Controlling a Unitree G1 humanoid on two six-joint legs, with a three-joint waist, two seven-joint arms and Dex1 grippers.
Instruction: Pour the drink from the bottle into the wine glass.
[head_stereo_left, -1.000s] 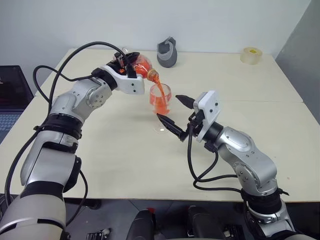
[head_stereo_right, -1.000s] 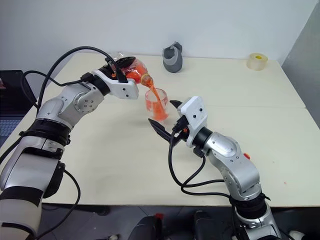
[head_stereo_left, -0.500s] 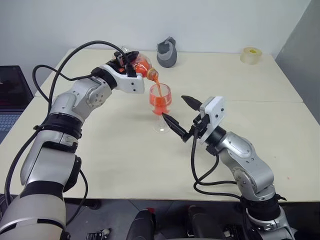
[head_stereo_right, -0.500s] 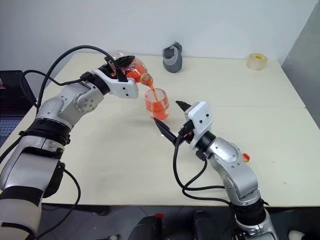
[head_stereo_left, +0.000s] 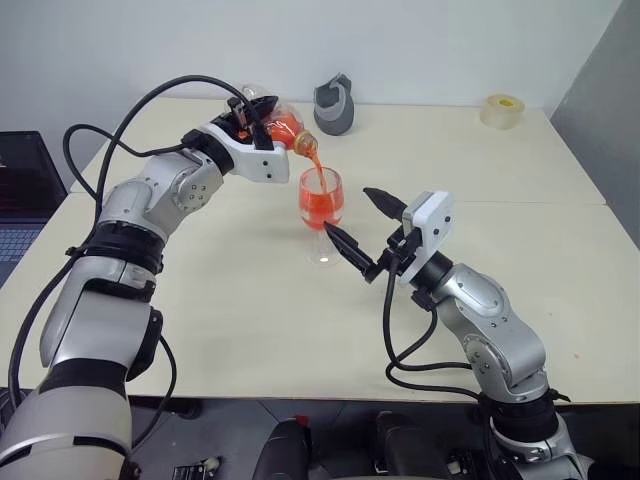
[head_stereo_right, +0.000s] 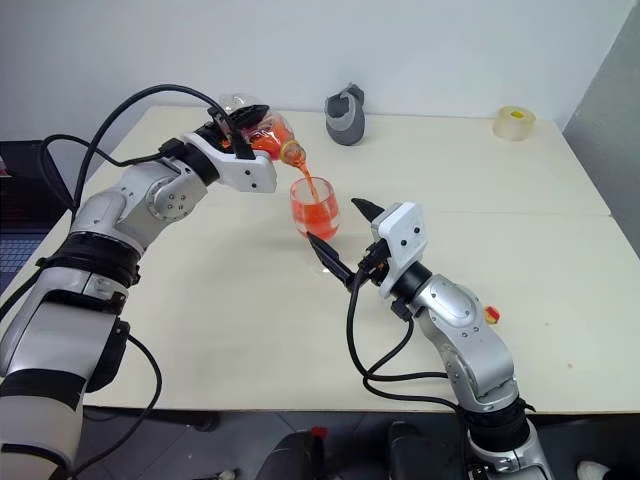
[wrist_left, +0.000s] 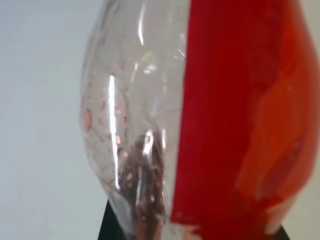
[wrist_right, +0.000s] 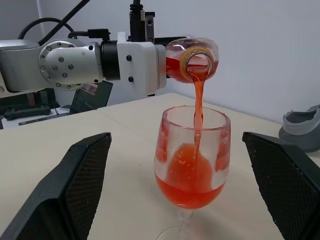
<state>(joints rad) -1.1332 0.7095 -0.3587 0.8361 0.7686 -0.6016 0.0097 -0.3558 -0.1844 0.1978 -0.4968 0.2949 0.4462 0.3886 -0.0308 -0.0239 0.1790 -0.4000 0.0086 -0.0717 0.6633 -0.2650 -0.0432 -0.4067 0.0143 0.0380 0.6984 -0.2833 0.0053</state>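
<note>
The right gripper (head_stereo_left: 352, 232), jaws wide, stays near the wine glass (head_stereo_left: 321, 201); the left gripper (head_stereo_left: 262, 128) clamps the tilted bottle (head_stereo_left: 284, 127), pouring.

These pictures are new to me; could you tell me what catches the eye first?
The red drink streams from the tipped bottle, held by the left gripper, into the wine glass at the table's middle. The right gripper waits open just right of the glass, its fingers pointing toward the bowl without touching it.
</note>
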